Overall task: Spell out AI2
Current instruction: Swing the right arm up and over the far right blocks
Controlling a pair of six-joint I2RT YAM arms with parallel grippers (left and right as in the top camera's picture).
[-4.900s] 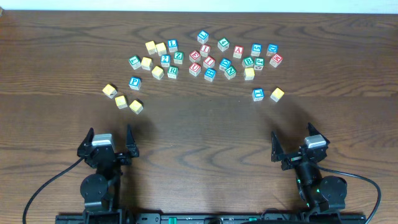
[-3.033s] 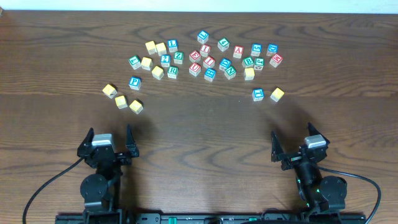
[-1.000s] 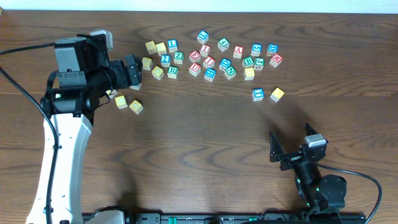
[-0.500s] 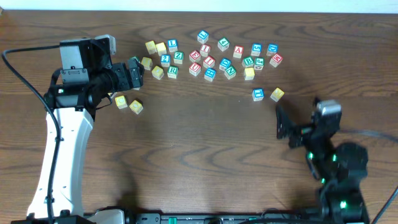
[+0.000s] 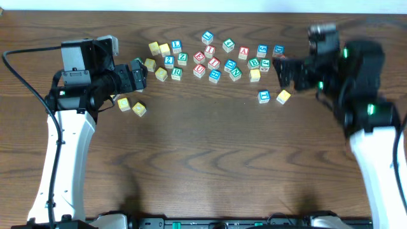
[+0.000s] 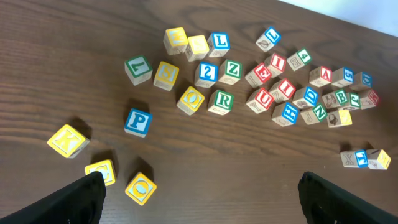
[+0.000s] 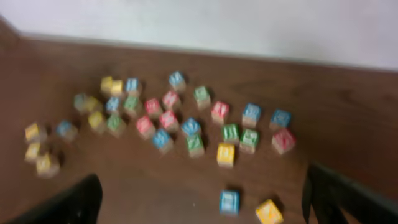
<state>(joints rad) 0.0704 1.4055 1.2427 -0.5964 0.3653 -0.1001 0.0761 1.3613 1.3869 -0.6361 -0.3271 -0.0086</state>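
Wooden alphabet cubes lie scattered over the far half of the dark brown tabletop. In the left wrist view I count thirty-one: nine yellow-faced, nine blue-lettered, seven green and six red.

Three of them belong to the word. The white-faced cube with a blue 2 sits in the left part of the scatter, just beside a green Z cube, with a blue L cube just behind it. The white-faced cube with a red I is near the middle, next to a red E cube. Another red cube with a similar stroke lies just in front of it. The white-faced cube with a red-framed red A is further right, beside a blue 5 cube. All three lie flat, letters up, well apart from one another.

The left pincer hangs over the left end of the scatter with its fingers spread wide, gripping nothing. The right pincer hangs over the right end, likewise wide apart.
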